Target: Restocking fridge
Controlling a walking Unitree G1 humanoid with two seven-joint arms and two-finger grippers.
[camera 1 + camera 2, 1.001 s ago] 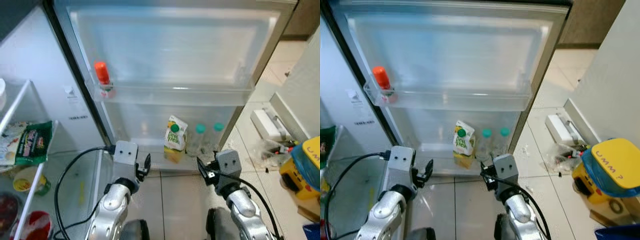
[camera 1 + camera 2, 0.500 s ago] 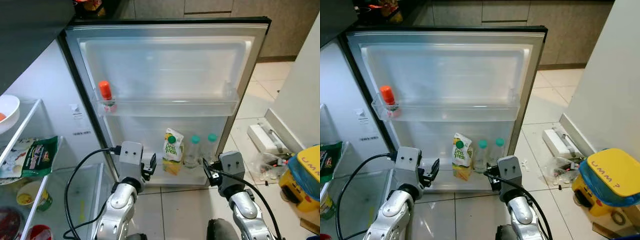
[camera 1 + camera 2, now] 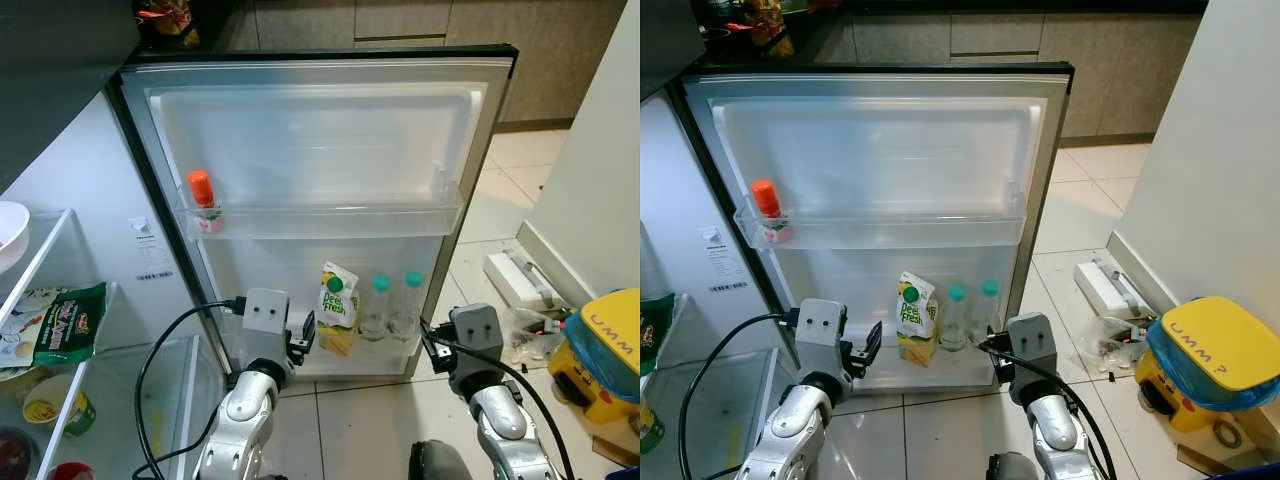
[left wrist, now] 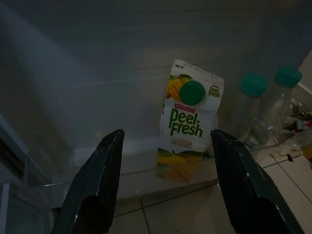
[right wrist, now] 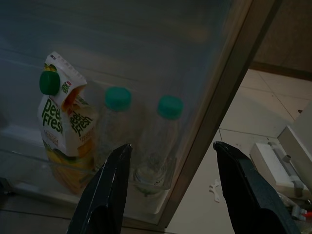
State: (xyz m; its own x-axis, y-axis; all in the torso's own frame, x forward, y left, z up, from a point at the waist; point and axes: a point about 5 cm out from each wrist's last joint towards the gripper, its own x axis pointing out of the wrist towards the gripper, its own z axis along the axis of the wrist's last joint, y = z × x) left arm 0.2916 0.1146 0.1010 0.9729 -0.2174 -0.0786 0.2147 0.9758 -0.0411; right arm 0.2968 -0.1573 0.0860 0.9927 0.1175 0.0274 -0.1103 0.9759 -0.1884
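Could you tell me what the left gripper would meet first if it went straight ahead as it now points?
Most likely the juice carton on the lower door shelf: it sits between the open fingers of the left gripper. Depth is unclear.

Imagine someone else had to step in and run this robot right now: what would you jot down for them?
Left gripper: open, empty, low in front of the open fridge door, aimed at the juice carton.
Right gripper: open, empty, pointing at the two clear bottles with teal caps.
Lower door shelf: carton on the left, both bottles to its right, all upright.
Upper door shelf: one red-capped bottle at its left end.
Fridge interior on the robot's left holds a green packet.
Done: the door items look stocked.
Left: nothing is in either gripper; what goes in next can't be told from here.
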